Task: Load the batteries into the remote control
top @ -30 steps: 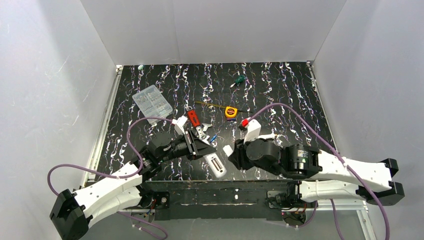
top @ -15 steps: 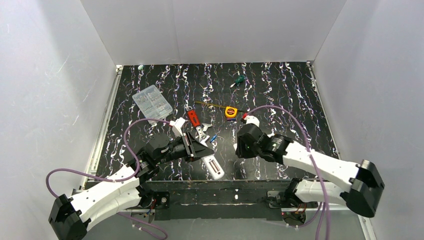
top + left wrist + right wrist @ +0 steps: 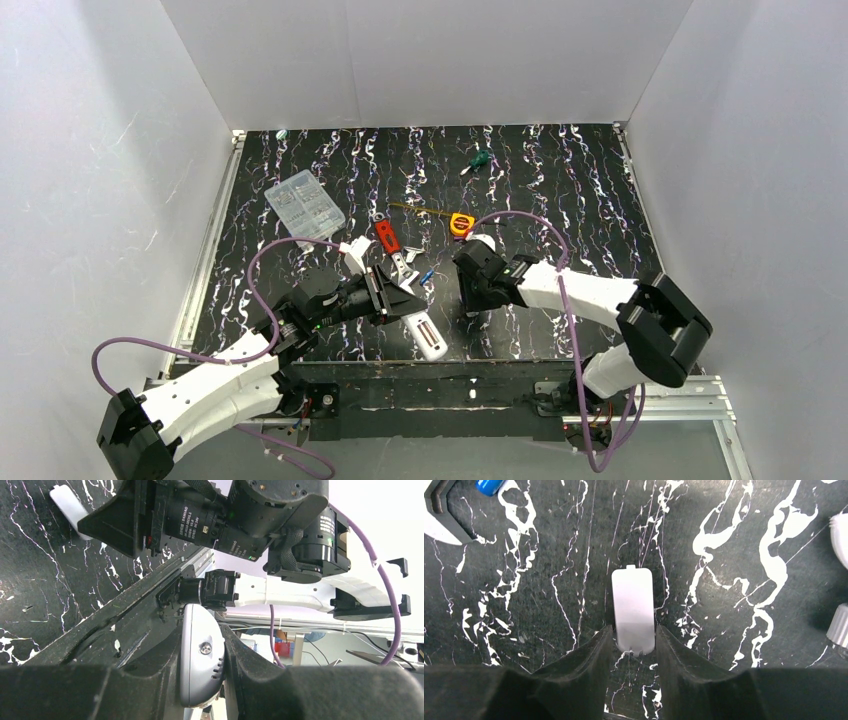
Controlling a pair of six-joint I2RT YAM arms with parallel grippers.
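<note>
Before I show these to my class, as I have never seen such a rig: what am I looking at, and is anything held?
These are two robot arms bolted at the near edge of a black marbled table. The wide picture looks down from above; the other two come from cameras on each wrist. The left gripper is shut on a white remote control. The right gripper straddles a small white cover plate lying flat; whether it grips it is unclear. Nearby lie a blue battery, a yellow tape measure, a green-handled screwdriver and a clear parts box.
</note>
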